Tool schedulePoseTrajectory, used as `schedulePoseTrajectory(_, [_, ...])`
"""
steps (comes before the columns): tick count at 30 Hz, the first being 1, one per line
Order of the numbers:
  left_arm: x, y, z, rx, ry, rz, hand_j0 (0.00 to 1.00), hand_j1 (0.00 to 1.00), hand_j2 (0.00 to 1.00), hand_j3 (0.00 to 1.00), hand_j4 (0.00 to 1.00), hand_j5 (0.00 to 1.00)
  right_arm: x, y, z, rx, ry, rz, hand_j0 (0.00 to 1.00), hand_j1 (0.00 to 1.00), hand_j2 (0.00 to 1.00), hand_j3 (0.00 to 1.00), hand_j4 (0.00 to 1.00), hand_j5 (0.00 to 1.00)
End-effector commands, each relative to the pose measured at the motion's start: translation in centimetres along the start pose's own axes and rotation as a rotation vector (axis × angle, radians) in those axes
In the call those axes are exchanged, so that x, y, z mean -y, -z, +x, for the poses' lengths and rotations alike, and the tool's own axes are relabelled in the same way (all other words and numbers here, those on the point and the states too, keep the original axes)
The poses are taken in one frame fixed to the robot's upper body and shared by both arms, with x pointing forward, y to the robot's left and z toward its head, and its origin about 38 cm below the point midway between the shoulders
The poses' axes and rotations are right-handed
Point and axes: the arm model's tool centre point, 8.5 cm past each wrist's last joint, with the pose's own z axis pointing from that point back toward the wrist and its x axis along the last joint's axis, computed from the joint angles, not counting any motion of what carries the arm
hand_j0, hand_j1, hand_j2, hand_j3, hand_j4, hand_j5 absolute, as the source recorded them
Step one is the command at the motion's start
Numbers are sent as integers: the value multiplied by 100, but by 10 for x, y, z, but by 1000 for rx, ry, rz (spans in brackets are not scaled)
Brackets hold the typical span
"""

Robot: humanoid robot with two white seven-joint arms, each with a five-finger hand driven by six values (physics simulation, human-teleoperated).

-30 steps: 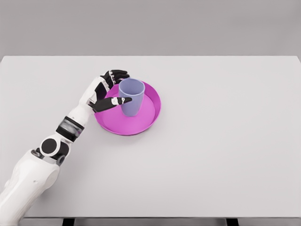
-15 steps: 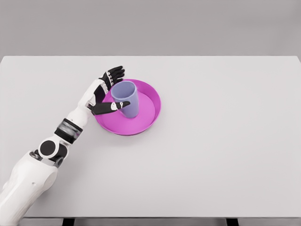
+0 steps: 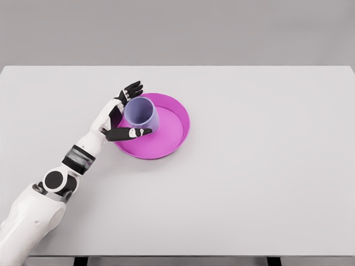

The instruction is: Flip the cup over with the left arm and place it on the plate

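My left hand (image 3: 123, 112) is spread wide at the plate's (image 3: 176, 136) left rim, fingers fanned upward and thumb reaching out below the cup (image 3: 141, 114), gripping nothing. The lavender cup sits inside the magenta plate on its left side, tilted so its open mouth leans up and left toward my palm, its long axis slanting away from upright.

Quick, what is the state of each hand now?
Left hand: open, fingers spread beside the cup, which leans on the plate.
Right hand: not in view.
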Motion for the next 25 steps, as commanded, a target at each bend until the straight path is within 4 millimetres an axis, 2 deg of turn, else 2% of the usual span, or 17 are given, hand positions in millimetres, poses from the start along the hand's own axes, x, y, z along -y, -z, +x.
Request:
schedulePoseTrajectory(1, [1,1,5,13,0,-5,100,100,100,100,100,100,0,0,-1,-2,0,0,100,100,100,100,100,100])
schedulePoseTrajectory(7, [-15,-7,9,8,36,-3,100,100,100,100,100,100,0,0,-1,-2,0,0,100,100,100,100,100,100])
schedulePoseTrajectory(10, [-35,-9,34,72,77,15,100,100,100,100,100,100,0,0,-1,-2,0,0,100,100,100,100,100,100])
schedulePoseTrajectory(12, [-56,-18,51,144,133,34,100,100,100,100,100,100,0,0,0,0,0,0,100,100,100,100,100,100])
schedulePoseTrajectory(15, [-67,-28,58,174,177,30,100,100,100,100,100,100,0,0,-1,-2,0,0,100,100,100,100,100,100])
schedulePoseTrajectory(17, [-84,-52,54,106,230,15,100,100,100,100,100,100,0,0,-1,-2,0,0,100,100,100,100,100,100])
schedulePoseTrajectory(20, [-107,-74,76,89,340,-37,100,100,100,100,100,100,0,0,-1,-2,0,0,100,100,100,100,100,100])
schedulePoseTrajectory(21, [-112,-84,76,49,368,-66,100,100,100,100,100,100,0,0,-1,-2,0,0,100,100,100,100,100,100])
schedulePoseTrajectory(25, [-114,-98,77,-39,426,-283,100,100,100,100,100,100,0,0,-1,-2,0,0,100,100,100,100,100,100])
